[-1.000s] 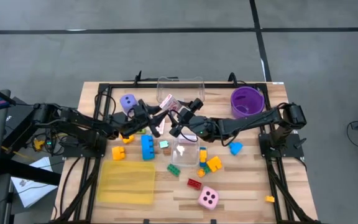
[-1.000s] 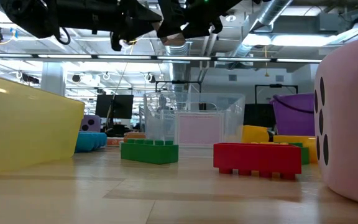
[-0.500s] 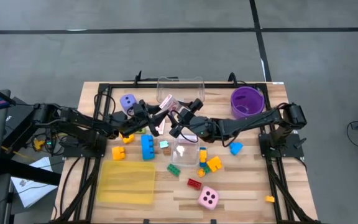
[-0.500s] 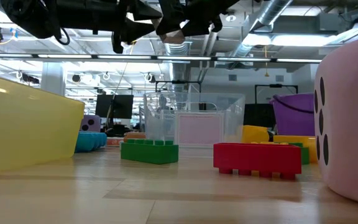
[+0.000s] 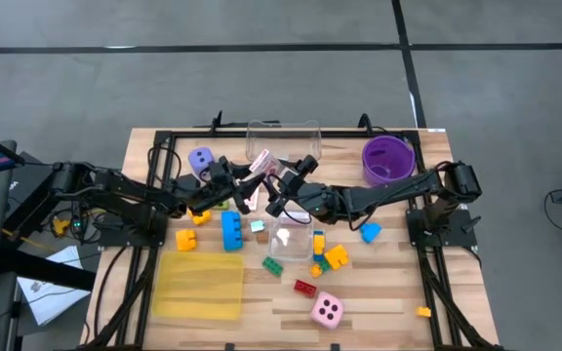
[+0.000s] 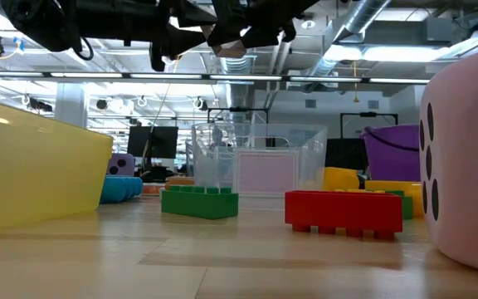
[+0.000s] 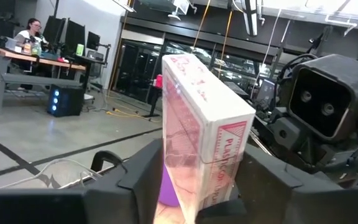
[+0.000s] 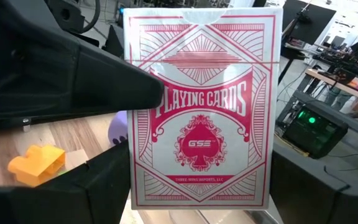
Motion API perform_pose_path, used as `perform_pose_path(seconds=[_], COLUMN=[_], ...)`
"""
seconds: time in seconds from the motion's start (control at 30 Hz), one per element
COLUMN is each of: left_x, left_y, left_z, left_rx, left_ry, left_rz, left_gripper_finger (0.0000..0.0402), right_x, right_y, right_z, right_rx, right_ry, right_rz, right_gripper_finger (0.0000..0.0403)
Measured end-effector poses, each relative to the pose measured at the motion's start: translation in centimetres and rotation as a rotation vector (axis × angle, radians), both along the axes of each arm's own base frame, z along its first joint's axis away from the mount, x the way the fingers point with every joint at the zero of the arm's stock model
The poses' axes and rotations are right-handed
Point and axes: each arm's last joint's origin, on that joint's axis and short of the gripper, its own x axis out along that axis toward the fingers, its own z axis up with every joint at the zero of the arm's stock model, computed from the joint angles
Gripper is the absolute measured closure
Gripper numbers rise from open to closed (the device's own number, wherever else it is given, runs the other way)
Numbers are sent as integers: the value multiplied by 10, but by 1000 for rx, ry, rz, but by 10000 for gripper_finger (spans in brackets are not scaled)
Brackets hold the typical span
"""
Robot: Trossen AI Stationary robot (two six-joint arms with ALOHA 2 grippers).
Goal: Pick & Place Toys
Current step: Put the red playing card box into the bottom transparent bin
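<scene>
**Card Deck Shared Between Two Arms Above the Surface**

While both arms meet mid-air over the wooden surface [image 5: 379,292], the box of playing cards [image 8: 201,106] sits in the right end effector [image 5: 279,195], which grasps it. The left end effector [image 5: 245,191] flanks the same box with slackened fingers, apparently for a handover. Bricks lie scattered below.

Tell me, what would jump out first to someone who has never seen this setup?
Probably the two dark arms meeting above the middle of the table around a red and white playing card box, with the right gripper holding it and the left gripper around it too. Below them, bright toys lie scattered on the wood, including a pink die near the front edge, with a purple bowl at the back right.
</scene>
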Motion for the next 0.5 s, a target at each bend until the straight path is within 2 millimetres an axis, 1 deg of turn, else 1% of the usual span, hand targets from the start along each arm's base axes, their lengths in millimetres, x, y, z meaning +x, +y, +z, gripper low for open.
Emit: perform_pose_path(seconds=[0.2, 0.3, 0.5], left_x=[0, 0, 0], left_y=[0, 0, 0], left_z=[0, 0, 0], left_rx=[2, -5, -4], left_ry=[-2, -5, -5], left_rz=[-5, 5, 10], left_gripper_finger=[303, 330, 334], right_x=[0, 0, 1], right_y=[0, 0, 0], right_z=[0, 0, 0], right_rx=[-3, -11, -17], right_ry=[10, 16, 23], right_rz=[20, 21, 32], right_gripper_finger=[91, 91, 91])
